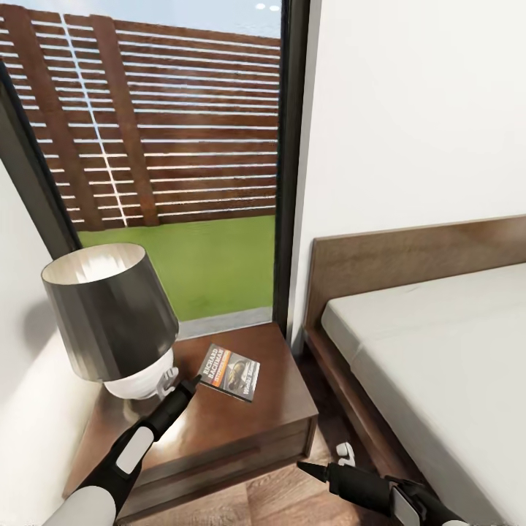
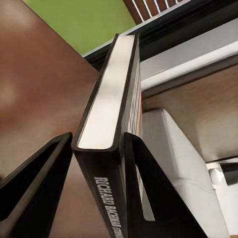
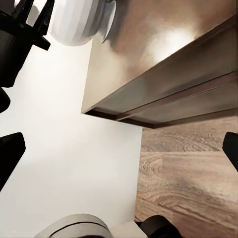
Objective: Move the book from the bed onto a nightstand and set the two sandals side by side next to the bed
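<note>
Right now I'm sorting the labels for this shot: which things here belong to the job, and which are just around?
Part of the job:
- book, between the left gripper's fingers, over the nightstand
- bed

Just around:
- lamp on the nightstand
- window
- right gripper, holding nothing, low over the wood floor

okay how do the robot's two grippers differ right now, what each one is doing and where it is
The left gripper is over the nightstand top beside the lamp; the right gripper is lower, above the floor between nightstand and bed.
In the left wrist view the left gripper's fingers straddle the book; the right gripper's fingers stand wide apart, holding nothing.
Both have black fingers.
</note>
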You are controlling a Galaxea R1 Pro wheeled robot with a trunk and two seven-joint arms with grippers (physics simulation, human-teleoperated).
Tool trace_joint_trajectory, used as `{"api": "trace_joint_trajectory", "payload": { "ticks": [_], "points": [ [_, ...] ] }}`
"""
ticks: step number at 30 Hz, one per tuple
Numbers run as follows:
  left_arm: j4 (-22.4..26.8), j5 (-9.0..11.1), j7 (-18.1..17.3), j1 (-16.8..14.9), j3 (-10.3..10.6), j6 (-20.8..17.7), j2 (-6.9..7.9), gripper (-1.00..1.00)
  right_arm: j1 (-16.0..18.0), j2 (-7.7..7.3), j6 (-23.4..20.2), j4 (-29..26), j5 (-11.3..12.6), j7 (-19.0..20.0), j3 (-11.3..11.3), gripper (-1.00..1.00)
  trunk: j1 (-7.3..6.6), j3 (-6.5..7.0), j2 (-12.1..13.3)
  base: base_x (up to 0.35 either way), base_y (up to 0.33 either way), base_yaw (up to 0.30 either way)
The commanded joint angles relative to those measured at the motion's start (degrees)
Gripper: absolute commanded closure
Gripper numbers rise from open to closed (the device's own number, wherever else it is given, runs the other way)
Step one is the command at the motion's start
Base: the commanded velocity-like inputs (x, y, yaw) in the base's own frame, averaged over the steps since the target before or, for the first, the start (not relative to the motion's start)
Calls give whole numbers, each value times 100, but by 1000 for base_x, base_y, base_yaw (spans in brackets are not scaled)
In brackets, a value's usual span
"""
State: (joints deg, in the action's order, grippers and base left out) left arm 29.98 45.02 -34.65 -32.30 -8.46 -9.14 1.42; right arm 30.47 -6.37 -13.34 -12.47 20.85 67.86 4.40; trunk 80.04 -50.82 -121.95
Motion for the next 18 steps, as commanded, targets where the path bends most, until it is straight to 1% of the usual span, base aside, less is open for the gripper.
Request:
{"api": "trace_joint_trajectory", "payload": {
  "ticks": [1, 18],
  "points": [
    [-1, 59, -24, -4, -15, -61, -2, 100, 3, -5, -52, -5, 58, 7, 44, -100, 22, -23, -44, 0, 0, 0],
    [-1, 59, -24, -4, -15, -61, -2, 100, 3, -5, -54, -8, 57, 7, 52, -100, 395, -329, -726, 0, 0, 0]
  ]
}}
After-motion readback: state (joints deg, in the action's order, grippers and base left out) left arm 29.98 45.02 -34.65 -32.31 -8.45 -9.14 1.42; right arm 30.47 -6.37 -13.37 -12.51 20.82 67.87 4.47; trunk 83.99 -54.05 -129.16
